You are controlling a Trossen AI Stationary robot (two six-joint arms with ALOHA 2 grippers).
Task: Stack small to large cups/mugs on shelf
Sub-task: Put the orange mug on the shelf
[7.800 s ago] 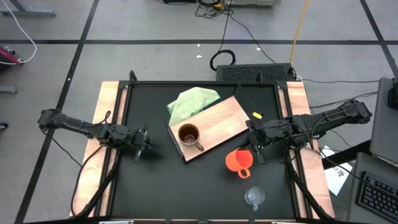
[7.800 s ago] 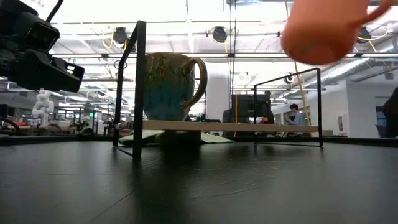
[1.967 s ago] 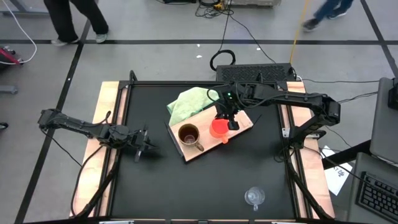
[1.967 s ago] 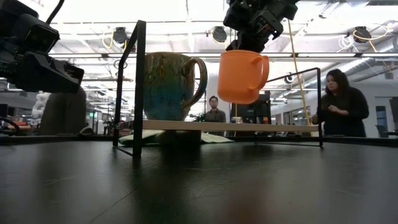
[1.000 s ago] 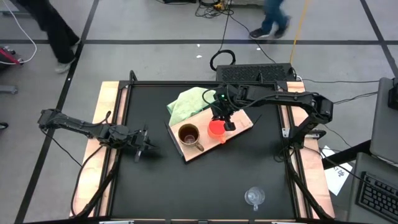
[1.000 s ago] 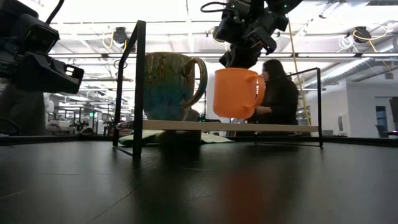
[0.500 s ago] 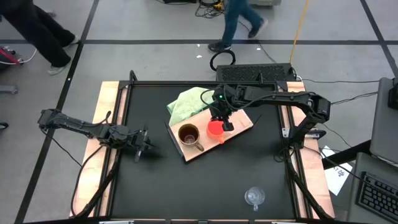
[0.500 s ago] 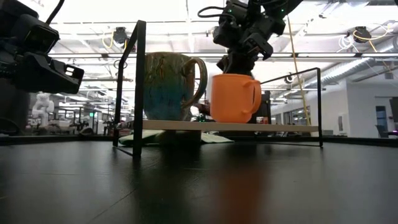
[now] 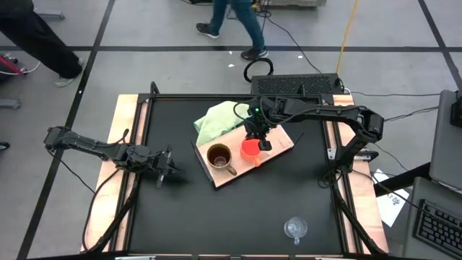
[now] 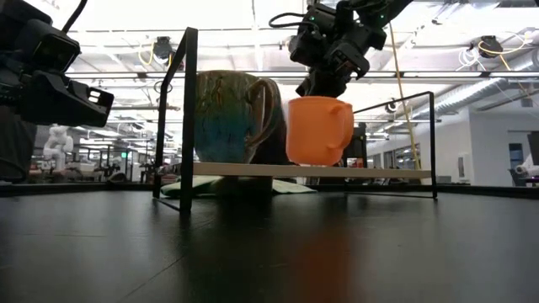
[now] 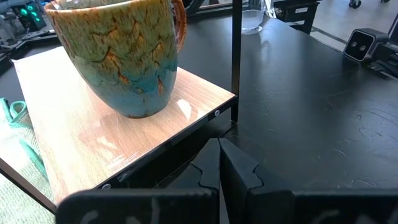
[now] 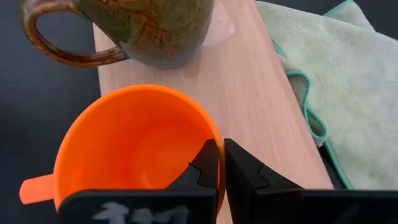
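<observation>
- Your right gripper [image 9: 258, 139] is over the shelf [image 9: 278, 130], fingers [image 12: 208, 163] pinched on the rim of the orange cup [image 9: 250, 150], one inside the rim and one outside.
- In the low view the orange cup [image 10: 317, 130] sits low against the shelf board [image 10: 370, 172]; you cannot tell from it whether the base is fully down.
- The orange cup is upright, mouth open upward, just beside the brown mug [image 9: 219, 157]. In the right wrist view its handle [image 12: 36, 188] points away from the mug.
- The brown mug [image 10: 229, 116] stands upright on the shelf toward its left end, handle [image 10: 268, 114] turned toward the orange cup.
- The glass cup [image 9: 294, 229] stands alone on the black table [image 9: 180, 217] near the front edge, well apart from the shelf.
- The green cloth [image 9: 220, 119] lies partly under the far edge of the shelf.
- Your left gripper [image 9: 164, 170] waits at the left side of the table, low, aimed at the shelf corner. Its fingers [image 11: 231, 171] are pressed together with nothing between them.
- People [image 9: 234, 22] are walking on the floor beyond the table.
</observation>
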